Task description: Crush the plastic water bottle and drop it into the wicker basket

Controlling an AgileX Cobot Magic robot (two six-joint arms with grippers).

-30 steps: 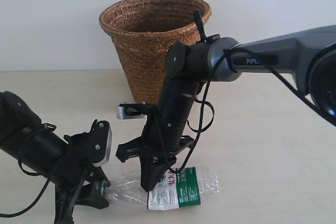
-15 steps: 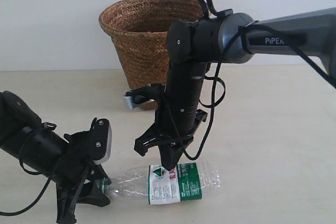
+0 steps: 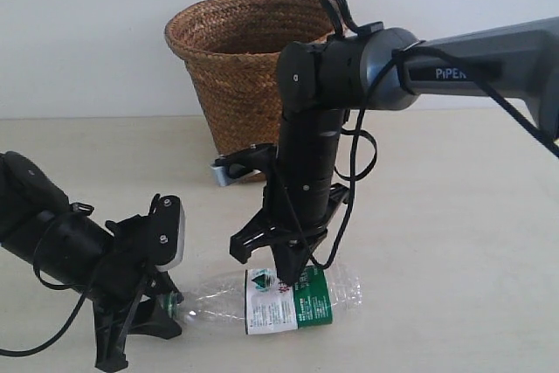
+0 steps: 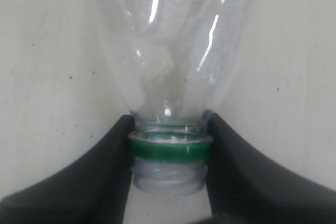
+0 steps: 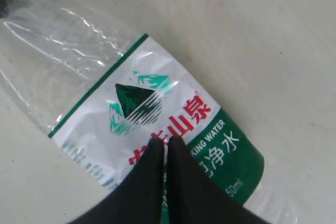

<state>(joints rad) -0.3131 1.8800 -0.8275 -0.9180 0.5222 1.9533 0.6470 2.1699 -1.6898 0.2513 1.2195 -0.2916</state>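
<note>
The plastic water bottle [image 3: 288, 301] lies sideways on the table [image 3: 454, 242], barely flattened; the left gripper [image 4: 168, 129] clamps its neck; the right gripper [image 5: 167, 145], fingers pinched together, presses the label (crushing seems underway); the wicker basket [image 3: 188, 28] stands behind, well apart, mouth unobstructed; dropping remains.

The plastic water bottle [image 3: 346, 286] is clear, its label [image 3: 293, 307] green and white with red lettering. The wicker basket [image 3: 231, 85] looks evenly woven brown.
</note>
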